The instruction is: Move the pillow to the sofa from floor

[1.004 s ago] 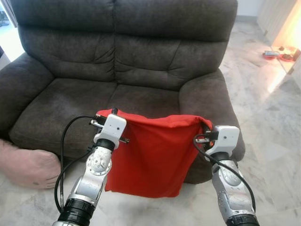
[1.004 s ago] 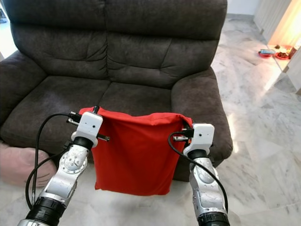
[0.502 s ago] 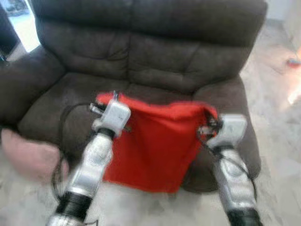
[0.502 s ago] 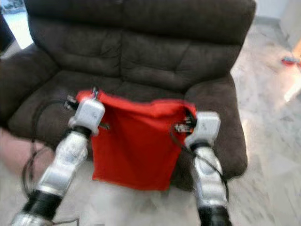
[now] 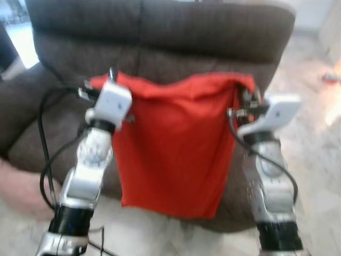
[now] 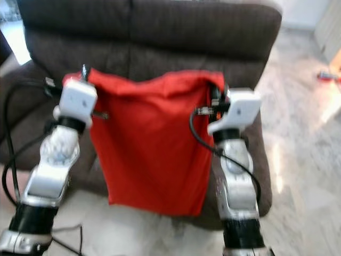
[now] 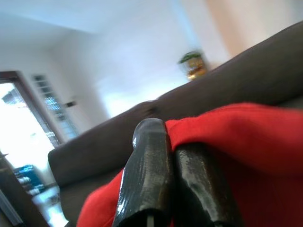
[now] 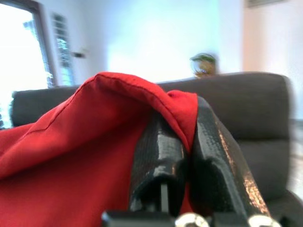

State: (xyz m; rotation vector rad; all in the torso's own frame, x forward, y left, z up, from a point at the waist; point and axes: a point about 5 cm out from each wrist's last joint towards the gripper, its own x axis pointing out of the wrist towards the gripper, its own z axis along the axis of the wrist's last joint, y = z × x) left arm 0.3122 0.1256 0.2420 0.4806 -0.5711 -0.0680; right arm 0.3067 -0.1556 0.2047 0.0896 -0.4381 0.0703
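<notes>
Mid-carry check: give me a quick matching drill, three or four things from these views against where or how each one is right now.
Things:
1. red pillow
2. left gripper
3. right gripper
4. sofa

States:
A. dark brown, straight ahead behind the load
B. shut on the pillow's top corner on the robot's right
C. hanging between the two arms, held by its top edge
D. shut on the pillow's top corner on the robot's left

Pairs: 1-C, 2-D, 3-B, 4-A
</notes>
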